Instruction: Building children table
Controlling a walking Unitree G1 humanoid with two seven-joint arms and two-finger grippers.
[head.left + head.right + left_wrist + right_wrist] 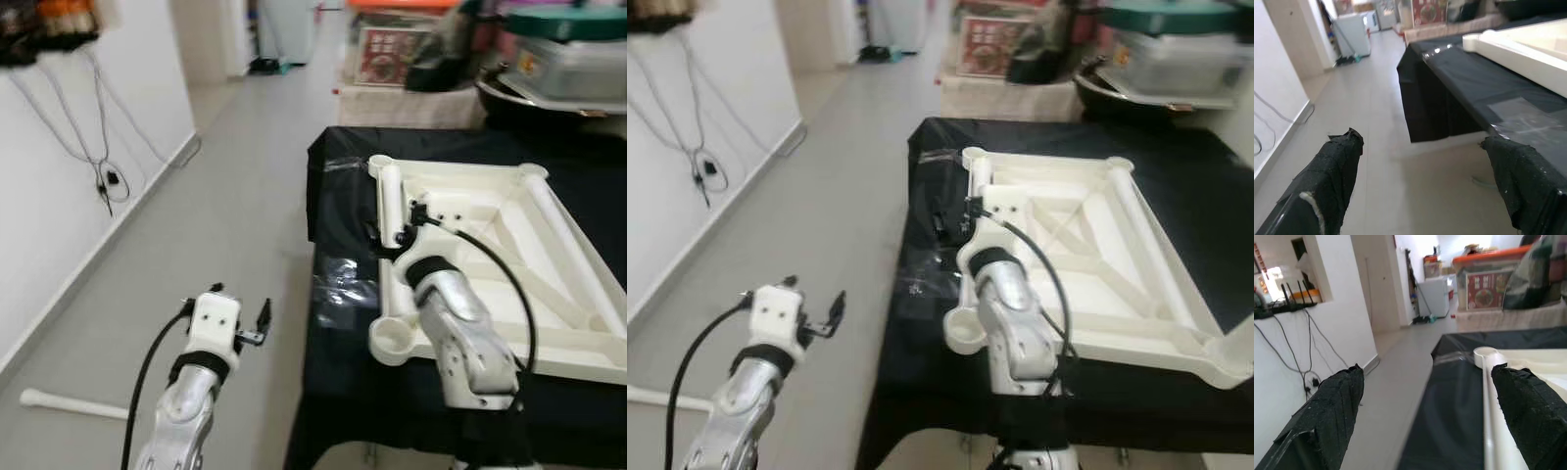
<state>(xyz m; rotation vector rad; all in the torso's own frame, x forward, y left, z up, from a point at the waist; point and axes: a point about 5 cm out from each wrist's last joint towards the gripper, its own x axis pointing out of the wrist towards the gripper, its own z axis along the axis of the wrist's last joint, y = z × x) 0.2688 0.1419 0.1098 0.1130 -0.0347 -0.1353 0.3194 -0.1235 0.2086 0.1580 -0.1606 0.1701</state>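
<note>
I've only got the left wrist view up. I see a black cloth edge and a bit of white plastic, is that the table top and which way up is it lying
Observer: Yes. The white table top lies upside down on the black-covered surface, ribs facing up.

Operator: Any legs on it yet?

Observer: One white leg lies along the table top's left edge, near the far corner socket. The near corner socket is empty.

Operator: Where's the right gripper?

Observer: The right gripper is over the table top's left edge, beside that leg, fingers open.

Operator: Other legs around?

Observer: Another white leg lies on the floor by the wall, to the left of the left gripper, which hangs open above the floor.
</note>
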